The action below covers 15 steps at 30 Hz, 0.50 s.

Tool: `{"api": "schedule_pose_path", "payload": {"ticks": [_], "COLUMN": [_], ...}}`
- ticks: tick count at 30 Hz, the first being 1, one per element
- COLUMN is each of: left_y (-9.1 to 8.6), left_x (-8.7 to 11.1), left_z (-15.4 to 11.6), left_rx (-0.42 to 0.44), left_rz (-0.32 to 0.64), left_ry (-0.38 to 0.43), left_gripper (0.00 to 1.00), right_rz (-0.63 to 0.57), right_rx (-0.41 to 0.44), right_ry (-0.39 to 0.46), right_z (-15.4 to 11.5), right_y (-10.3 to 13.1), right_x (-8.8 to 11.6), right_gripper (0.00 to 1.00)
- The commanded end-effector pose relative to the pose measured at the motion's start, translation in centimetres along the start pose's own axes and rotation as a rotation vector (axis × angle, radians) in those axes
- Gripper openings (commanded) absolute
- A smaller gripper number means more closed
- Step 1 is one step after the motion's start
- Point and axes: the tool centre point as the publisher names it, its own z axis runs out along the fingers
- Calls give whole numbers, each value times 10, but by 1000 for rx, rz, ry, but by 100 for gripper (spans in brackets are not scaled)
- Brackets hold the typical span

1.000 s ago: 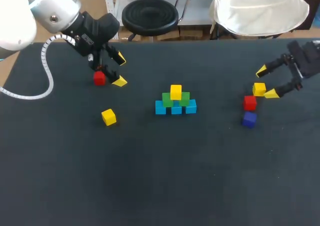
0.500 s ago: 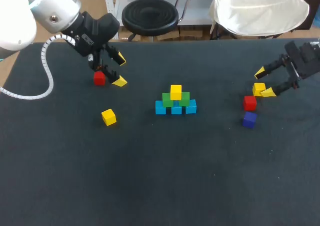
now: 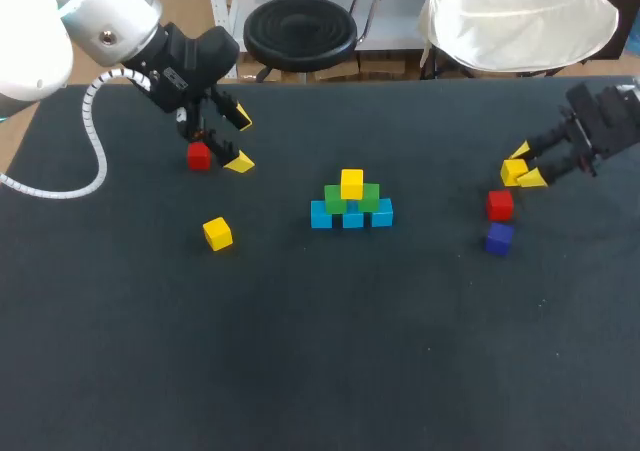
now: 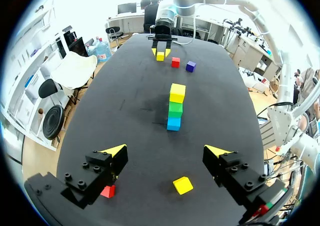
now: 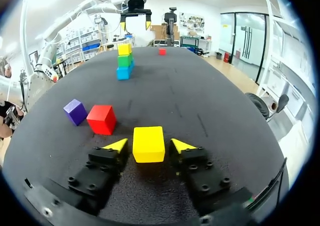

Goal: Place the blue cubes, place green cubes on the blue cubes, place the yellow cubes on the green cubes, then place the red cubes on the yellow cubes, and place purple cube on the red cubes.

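Found right gripper (image 5: pixel 149 146) spread around yellow cube (image 5: pixel 148 144), tips just clear of both faces, nothing clamped. Noted red cube (image 5: pixel 101 119) at ten o'clock, just beside. Judged likely: skewing the yellow cube or bumping the red one through off-centre closing. Farther, toward twelve o'clock, located stack (image 5: pixel 124 60), then left gripper (image 5: pixel 135 22), released and empty.

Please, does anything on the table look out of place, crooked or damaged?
Nothing stands out. The pyramid of blue, green and yellow cubes sits tidy, and the loose cubes lie flat on the table.
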Motion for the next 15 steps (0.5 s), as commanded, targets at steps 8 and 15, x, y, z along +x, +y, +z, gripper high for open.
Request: {"api": "schedule_pose_path", "payload": {"ticks": [8,15], "left_y": [0,0], "left_x": [1,1], "left_z": [0,0], "left_rx": [0,0], "left_rz": [2,2], "left_ry": [-1,-1], "left_gripper": [100,100], "right_rz": [-3,-14], "right_rx": [5,7], "right_ry": [11,23], "right_z": [-2,-3], "right_y": [-3,-2], "right_x": [-5,-7], "right_gripper": [20,0]}}
